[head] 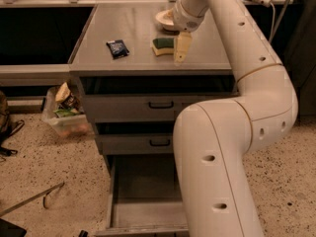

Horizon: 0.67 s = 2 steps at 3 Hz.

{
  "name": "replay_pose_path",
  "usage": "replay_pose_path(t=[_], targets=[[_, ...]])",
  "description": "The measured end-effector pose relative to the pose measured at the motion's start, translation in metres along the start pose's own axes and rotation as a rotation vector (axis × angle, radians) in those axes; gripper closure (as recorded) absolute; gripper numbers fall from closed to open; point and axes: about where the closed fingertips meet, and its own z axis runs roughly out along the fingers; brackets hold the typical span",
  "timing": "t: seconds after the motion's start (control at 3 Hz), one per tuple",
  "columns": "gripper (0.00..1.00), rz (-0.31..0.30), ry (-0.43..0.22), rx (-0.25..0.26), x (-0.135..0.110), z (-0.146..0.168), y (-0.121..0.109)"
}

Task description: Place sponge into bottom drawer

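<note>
The sponge [162, 46], dark green on top with a yellow base, lies on the grey cabinet top [138, 28] near its front edge. My gripper [180, 49] hangs down from the arm right at the sponge's right end, low over the cabinet top. The bottom drawer [140, 201] is pulled open below, with a plain grey inside that holds nothing I can see. My arm's big white lower links cover the drawer's right part.
A pale bowl [165, 19] stands just behind the sponge. A dark blue packet [117, 48] lies to its left. Two upper drawers with black handles [161, 104] are shut. A clear bin [66, 113] of items sits on the floor at the left.
</note>
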Motion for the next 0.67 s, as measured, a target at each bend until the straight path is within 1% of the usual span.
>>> replay_pose_path(t=[0.33,0.67], targets=[[0.0,0.005,0.011,-0.046,-0.0095,0.0311,0.0014],[0.0,0.005,0.011,-0.046,-0.0095,0.0312,0.0014]])
